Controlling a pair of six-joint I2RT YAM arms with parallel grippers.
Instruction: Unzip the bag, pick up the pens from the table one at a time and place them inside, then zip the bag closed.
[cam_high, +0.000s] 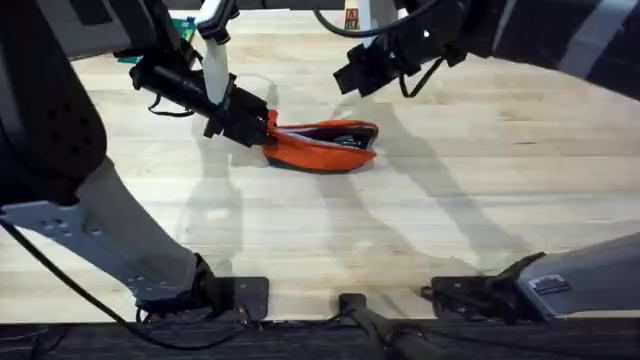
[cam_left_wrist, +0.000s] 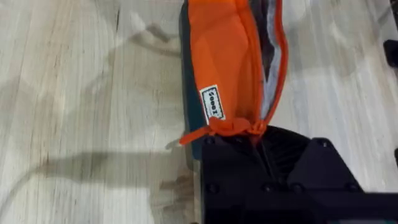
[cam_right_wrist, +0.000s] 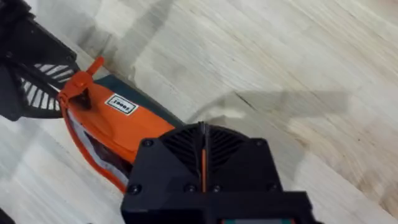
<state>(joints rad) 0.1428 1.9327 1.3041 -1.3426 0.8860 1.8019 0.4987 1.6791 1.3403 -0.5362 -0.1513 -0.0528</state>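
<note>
Bag (cam_high: 322, 145) lies unzipped mid-counter (cam_high: 450, 220), left claw (cam_high: 262, 128) pinching its end, right claw (cam_right_wrist: 202, 158) hovering empty above the bag; a slipping left hold would let fabric bunch and jam.

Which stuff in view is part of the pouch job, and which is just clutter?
Job: orange bag, unzipped; left claw gripping its end; right claw above it; table.
Clutter: green item at far-left edge; cables by the arm bases.
</note>
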